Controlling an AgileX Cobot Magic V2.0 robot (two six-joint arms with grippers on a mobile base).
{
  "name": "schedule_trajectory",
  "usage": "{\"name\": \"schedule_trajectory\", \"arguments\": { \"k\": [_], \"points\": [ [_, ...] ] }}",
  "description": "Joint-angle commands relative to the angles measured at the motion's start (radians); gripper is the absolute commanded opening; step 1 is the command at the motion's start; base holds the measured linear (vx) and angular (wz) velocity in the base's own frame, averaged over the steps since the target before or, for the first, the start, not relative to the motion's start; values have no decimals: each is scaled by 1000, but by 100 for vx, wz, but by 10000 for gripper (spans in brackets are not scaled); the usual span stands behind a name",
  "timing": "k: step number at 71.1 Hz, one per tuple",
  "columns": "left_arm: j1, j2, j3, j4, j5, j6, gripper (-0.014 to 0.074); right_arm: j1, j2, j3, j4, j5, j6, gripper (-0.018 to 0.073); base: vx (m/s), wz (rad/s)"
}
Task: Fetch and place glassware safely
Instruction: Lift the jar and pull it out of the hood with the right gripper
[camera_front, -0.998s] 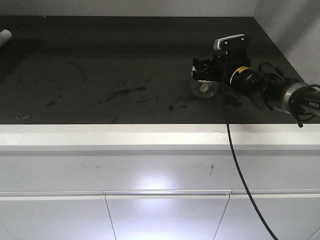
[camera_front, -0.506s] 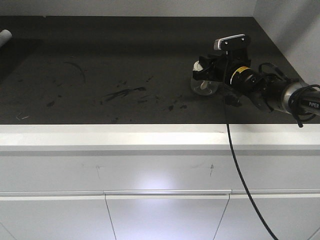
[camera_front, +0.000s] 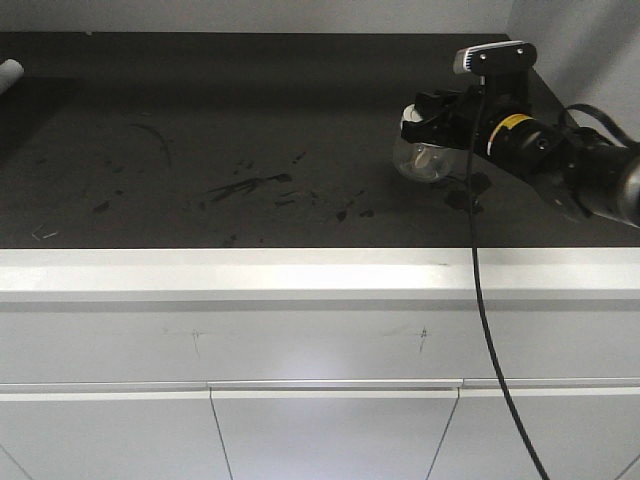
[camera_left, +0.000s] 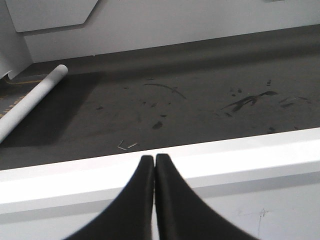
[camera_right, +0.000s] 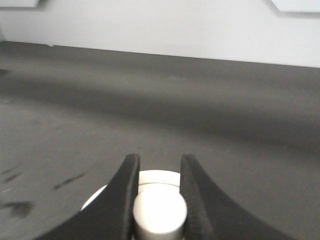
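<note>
jar (camera_front: 418, 158): 1, clamped in right end effector (camera_right: 159, 167) | left end effector (camera_left: 154, 161): closed

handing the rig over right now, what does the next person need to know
Left tool: shut, empty, over the white counter edge.
Right tool: shut on the knob of the small clear glass jar with a cream-white lid.
Jar: at the right side of the dark countertop, apparently lifted just off it.
Done: jar grasped.
Left: carry it to its spot, set it down gently, release.
</note>
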Motion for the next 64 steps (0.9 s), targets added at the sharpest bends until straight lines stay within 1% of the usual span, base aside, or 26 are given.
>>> {"name": "schedule_trajectory", "arguments": {
  "k": [1, 6, 16, 32, 46, 54, 64],
  "points": [
    [-1, 9, -27, -4, -70, -2, -7, 3, -147, 67, 7, -106, -1, -3, 0, 0],
    [-1, 9, -27, -4, -70, -2, -7, 10, -219, 141, -5, -116, -5, -3, 0, 0],
    [-1, 9, -27, -4, -70, -2, -7, 60, -356, 295, -17, -126, -9, -3, 0, 0],
    [-1, 9, -27, -4, -70, -2, -7, 201, -510, 468, -17, -126, -9, -3, 0, 0],
    [-1, 9, -27, -4, -70, -6, -7, 350, -583, 541, -19, -128, -8, -3, 0, 0],
    [-1, 9, -27, -4, -70, -6, -7, 445, -606, 543, -26, -128, -8, -3, 0, 0],
    [-1, 9, -27, -4, -70, -6, -7, 541, -622, 543, -26, -126, -8, -3, 0, 0]
  ]
}}
